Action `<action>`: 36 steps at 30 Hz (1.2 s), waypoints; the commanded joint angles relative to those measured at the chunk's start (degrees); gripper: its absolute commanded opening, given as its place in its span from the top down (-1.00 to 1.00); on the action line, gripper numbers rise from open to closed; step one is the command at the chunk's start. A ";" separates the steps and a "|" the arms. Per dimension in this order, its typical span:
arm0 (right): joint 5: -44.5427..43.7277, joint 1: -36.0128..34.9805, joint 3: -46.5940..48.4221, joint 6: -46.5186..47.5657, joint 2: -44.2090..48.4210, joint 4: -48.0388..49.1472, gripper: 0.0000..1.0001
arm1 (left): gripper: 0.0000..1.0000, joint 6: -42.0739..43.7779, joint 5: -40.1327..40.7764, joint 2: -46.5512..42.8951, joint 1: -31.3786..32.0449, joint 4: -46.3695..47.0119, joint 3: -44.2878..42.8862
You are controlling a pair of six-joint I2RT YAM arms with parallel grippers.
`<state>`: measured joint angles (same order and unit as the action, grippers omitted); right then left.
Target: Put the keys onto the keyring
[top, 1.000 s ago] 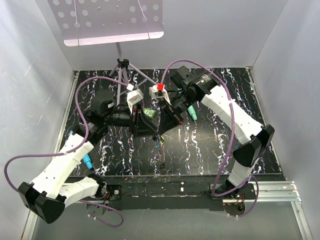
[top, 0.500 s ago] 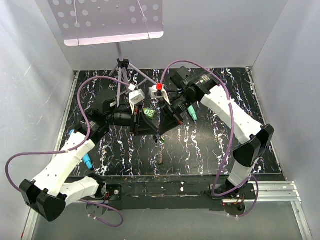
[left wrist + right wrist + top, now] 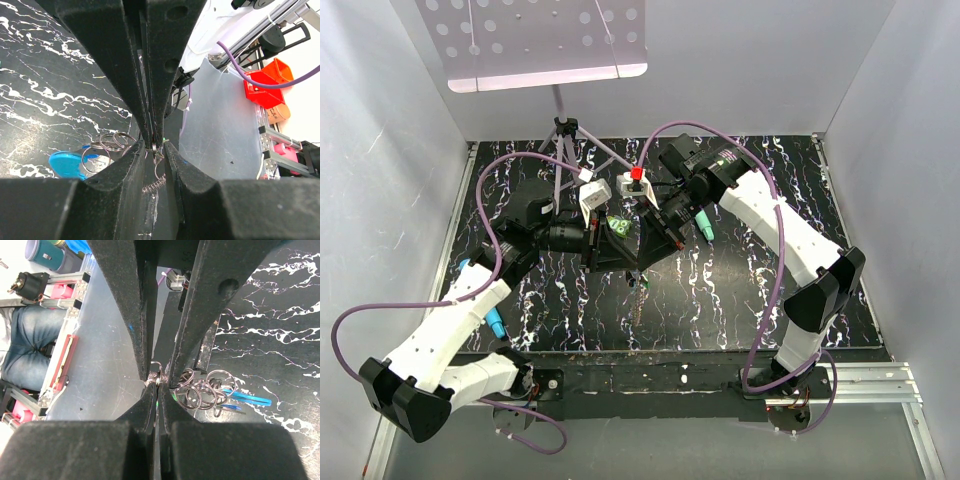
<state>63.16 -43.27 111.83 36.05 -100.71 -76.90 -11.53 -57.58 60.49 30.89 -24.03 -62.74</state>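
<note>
My two grippers meet tip to tip above the middle of the table. My left gripper [image 3: 625, 258] [image 3: 155, 150] grips a small metal ring and a short coil of the keyring across its fingers. My right gripper [image 3: 645, 252] [image 3: 157, 389] is shut on a thin metal piece at that same ring, with a sliver of light green, apparently the green key [image 3: 173, 395], beside its tips. The keyring's chain [image 3: 638, 310] hangs below the tips. Its blue clasp [image 3: 67, 165] [image 3: 245, 399] and several loose rings [image 3: 200, 390] show beside the fingers. The yellow-orange key is not visible.
A chunky bright-green object [image 3: 617, 228] sits just behind the grippers. A teal stick [image 3: 703, 225] lies by the right arm, another [image 3: 496, 322] by the left arm. A tripod stand [image 3: 565, 135] rises at the back. Purple cables loop over both arms.
Both grippers stay locked together at the centre, barely shifting. The hanging chain has swung slightly to the left.
</note>
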 commanded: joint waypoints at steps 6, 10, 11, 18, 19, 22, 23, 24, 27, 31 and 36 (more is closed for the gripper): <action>2.32 -0.15 0.23 -0.90 0.69 -6.33 0.97 | 0.58 1.86 0.63 -0.02 0.92 -1.98 -1.68; 2.24 -0.24 0.23 -0.98 0.69 -6.33 0.97 | 0.58 2.39 0.72 0.16 1.01 -2.77 -1.77; 2.24 -0.15 0.14 -0.98 0.60 -6.33 0.97 | 0.59 2.48 0.72 0.07 1.01 -2.95 -1.86; 2.41 -0.15 -0.03 -1.07 0.60 -6.24 0.97 | 0.95 2.74 0.80 0.24 1.01 -3.30 -2.65; 2.41 -0.15 -0.03 -1.07 0.69 -6.33 0.97 | 1.00 2.74 0.89 0.24 1.01 -3.30 -2.74; 2.24 -0.24 -0.38 -0.99 0.86 -6.07 0.97 | 1.00 2.13 1.15 -0.19 1.01 -2.34 -2.56; 2.32 -0.33 -0.39 -0.98 0.95 -5.98 0.97 | 1.00 1.34 1.24 -0.63 1.01 -1.29 -2.13; 2.15 -0.24 -0.47 -1.25 1.04 -5.89 0.97 | 1.00 0.46 1.51 -1.07 1.01 0.11 -1.60; 1.97 -0.07 -0.39 -2.04 1.56 -5.10 0.81 | 1.00 -3.05 2.74 -3.70 1.01 5.90 1.12; 3.02 1.34 1.63 -2.74 2.71 -5.54 0.19 | 1.00 -8.93 4.49 -7.83 1.01 16.27 7.18; 6.09 5.38 4.36 -4.06 5.51 -5.10 0.11 | 1.00 -19.47 8.97 -15.65 1.01 43.47 20.17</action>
<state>64.93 -41.08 112.22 33.28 -99.90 -77.49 -21.26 -52.62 50.94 31.70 -6.11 -49.67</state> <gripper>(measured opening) 0.439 0.010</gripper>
